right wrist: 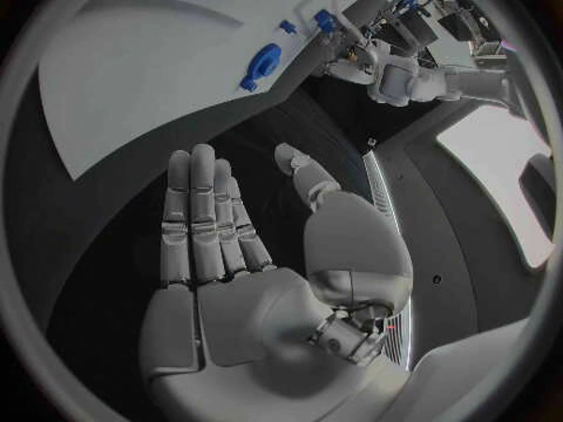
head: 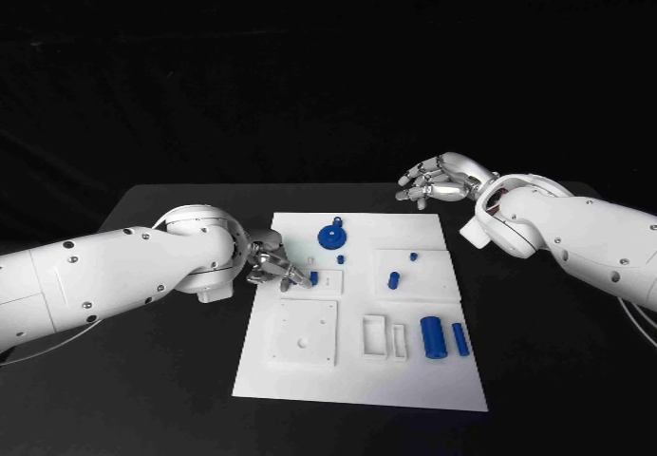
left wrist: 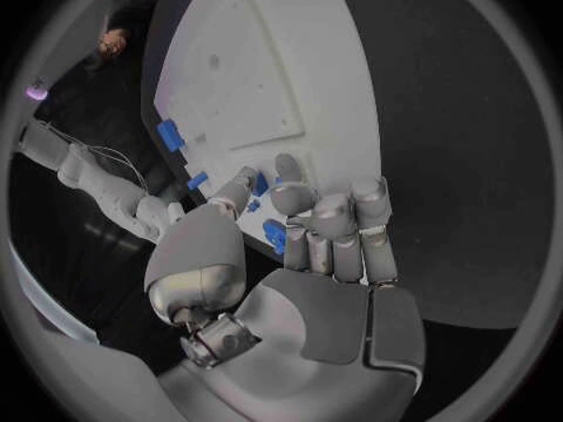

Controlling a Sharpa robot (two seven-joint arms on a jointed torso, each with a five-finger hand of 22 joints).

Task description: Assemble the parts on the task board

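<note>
Overhead, white task board point(head: 359, 385) on black table point(head: 548, 380); left hand point(head: 272, 266) above small blue part point(head: 313, 277), right hand point(head: 439, 180) spread.

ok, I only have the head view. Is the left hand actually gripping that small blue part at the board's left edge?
Observer: Left wrist view has the part lying below the left hand's curled fingers, thumb side. I cannot tell if it is a real grip.
Operator: And the right hand, anything in it?
Observer: No. The right wrist view shows the right hand with a bare palm and fingers stretched out.
Operator: Is it over the board?
Observer: No, from that wrist it is over bare table, with the board beyond the fingertips.
</note>
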